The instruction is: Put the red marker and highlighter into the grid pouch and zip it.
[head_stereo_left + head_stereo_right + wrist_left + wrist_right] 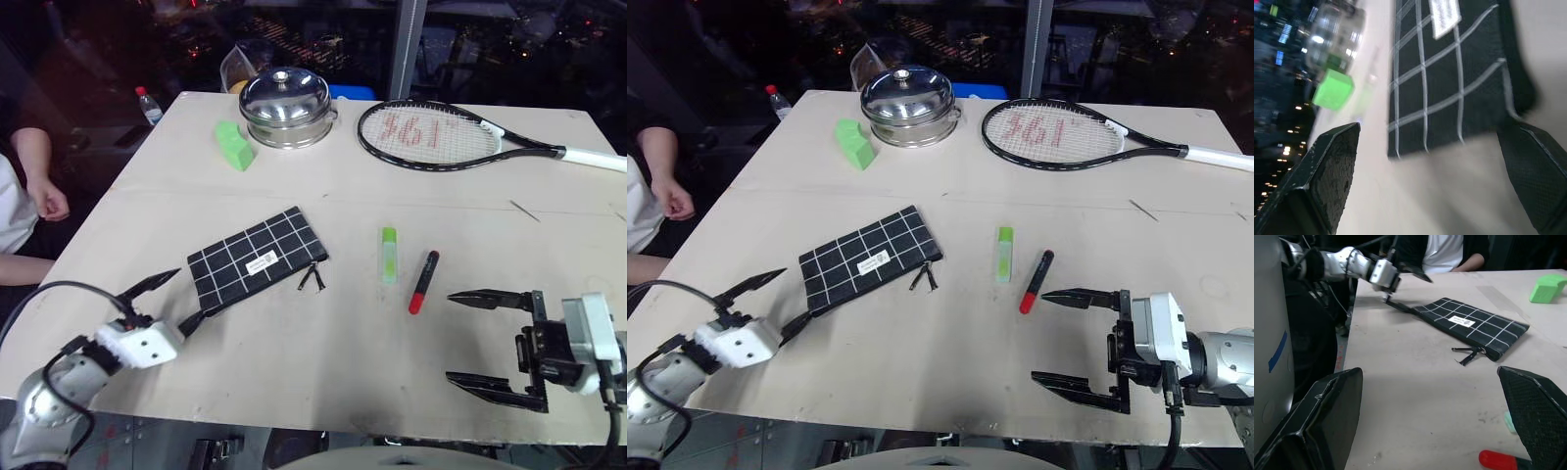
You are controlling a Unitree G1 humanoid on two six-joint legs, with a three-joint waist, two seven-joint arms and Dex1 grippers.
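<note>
The grid pouch (257,259) is lying flat and shut on the table (323,362), nothing visibly in it, its long axis running diagonally with the zipper pulls at the end nearer the highlighter (389,255). The left gripper (167,300) is standing wide open and empty at the pouch's near corner, one finger apparently touching it. The right gripper (482,343) is gaping equally wide, holding nothing, well above the level of the red marker (423,282), which is lying beside the highlighter, both pointing away from the robot.
</note>
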